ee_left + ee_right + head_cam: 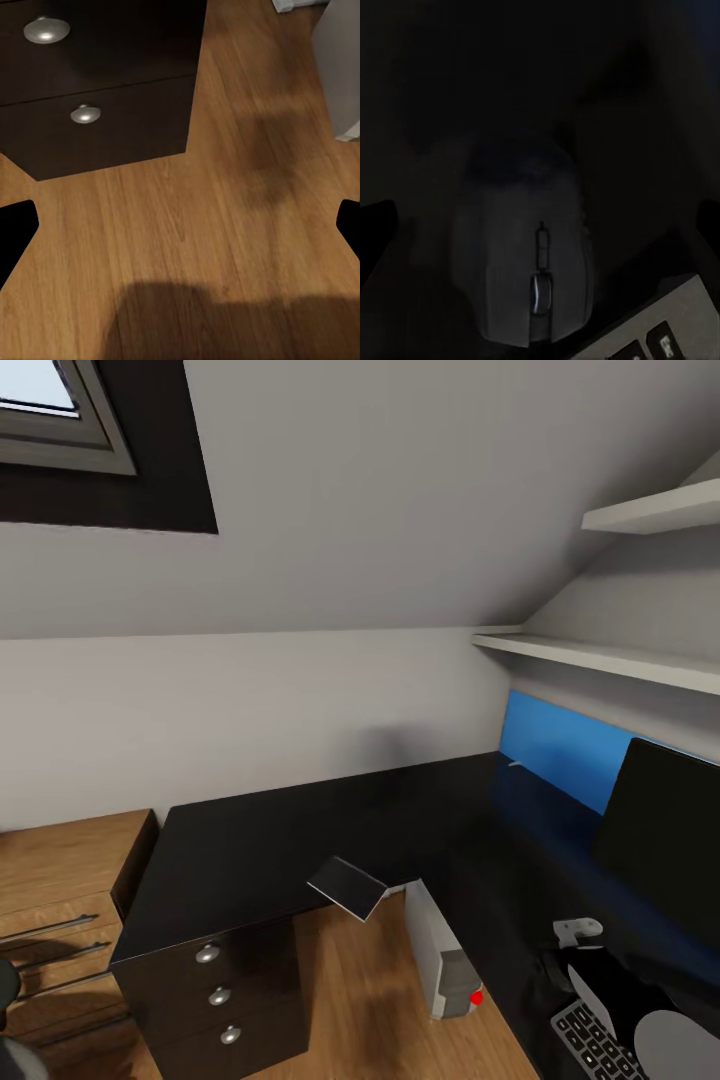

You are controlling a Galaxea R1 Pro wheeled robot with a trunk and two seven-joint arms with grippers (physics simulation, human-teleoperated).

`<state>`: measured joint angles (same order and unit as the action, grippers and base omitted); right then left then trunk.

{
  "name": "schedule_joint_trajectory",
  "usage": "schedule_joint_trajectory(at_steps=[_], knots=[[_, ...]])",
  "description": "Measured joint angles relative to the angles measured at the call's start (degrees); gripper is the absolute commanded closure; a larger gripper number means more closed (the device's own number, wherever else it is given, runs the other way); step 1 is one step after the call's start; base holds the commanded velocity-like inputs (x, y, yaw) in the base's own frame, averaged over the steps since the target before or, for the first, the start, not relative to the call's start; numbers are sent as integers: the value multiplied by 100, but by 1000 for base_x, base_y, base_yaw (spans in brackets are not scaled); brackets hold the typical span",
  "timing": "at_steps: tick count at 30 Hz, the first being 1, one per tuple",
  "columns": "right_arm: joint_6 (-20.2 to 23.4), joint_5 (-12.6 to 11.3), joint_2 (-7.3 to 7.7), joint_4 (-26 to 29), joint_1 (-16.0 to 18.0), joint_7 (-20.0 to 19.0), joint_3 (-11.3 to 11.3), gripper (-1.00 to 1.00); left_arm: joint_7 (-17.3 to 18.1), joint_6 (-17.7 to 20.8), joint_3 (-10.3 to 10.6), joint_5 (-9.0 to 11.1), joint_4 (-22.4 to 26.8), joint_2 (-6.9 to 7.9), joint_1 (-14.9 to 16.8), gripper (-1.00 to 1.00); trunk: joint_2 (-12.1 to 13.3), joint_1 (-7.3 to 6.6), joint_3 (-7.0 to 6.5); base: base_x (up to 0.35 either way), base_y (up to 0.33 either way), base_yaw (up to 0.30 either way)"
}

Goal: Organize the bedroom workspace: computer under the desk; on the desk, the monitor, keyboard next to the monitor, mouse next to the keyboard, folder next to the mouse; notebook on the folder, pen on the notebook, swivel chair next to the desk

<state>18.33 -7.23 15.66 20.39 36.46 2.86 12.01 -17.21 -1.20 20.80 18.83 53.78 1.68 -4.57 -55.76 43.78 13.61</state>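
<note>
Right gripper (540,225), fingers spread wide, over the mouse (529,247) beside the keyboard (595,1045); left gripper (180,225) wide above floor.

Mouse (526,247) beside keyboard (656,334) corner

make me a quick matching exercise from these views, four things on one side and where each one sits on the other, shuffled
Things:
1. computer
2. monitor
3. notebook
4. mouse

Places:
A. overhanging the desk's front edge
B. upright on the desk at the head view's right, before the blue wall panel
C. on the wooden floor under the desk
D. on the desk right beside the keyboard, in front of the right wrist camera

Pairs: 1-C, 2-B, 3-A, 4-D
</note>
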Motion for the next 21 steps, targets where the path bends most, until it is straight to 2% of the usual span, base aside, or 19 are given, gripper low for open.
schedule_joint_trajectory(at_steps=[5,8,10,14,17,19,20,21], knots=[[-27,0,0,91,0,0,-1,-100,-1,-1,0,0,-2,0,1,-100,0,0,0,0,0,0],[-172,-2,-1,562,0,43,-35,-100,-1,-1,0,0,-14,0,-1,-100,0,0,0,0,0,0],[-352,-17,-4,791,-5,237,-36,-100,-2,-1,0,0,-16,0,0,-100,0,0,0,0,0,0],[-608,-46,-63,901,-9,633,-30,-100,0,0,0,0,-17,0,0,-100,0,0,0,0,0,0],[-782,-62,-274,948,-10,894,-25,-100,0,1,0,0,-21,0,1,-100,0,0,0,0,0,0],[-821,-68,-586,962,-12,955,-22,-100,0,1,2,-1,-30,0,1,-100,0,0,0,0,0,0],[-828,-61,-676,964,-13,967,-24,-100,0,1,1,-1,-31,0,0,-100,0,0,0,0,0,8],[-840,-56,-832,964,-16,993,-23,-100,0,1,1,0,-33,0,1,-100,0,0,0,0,0,65]])
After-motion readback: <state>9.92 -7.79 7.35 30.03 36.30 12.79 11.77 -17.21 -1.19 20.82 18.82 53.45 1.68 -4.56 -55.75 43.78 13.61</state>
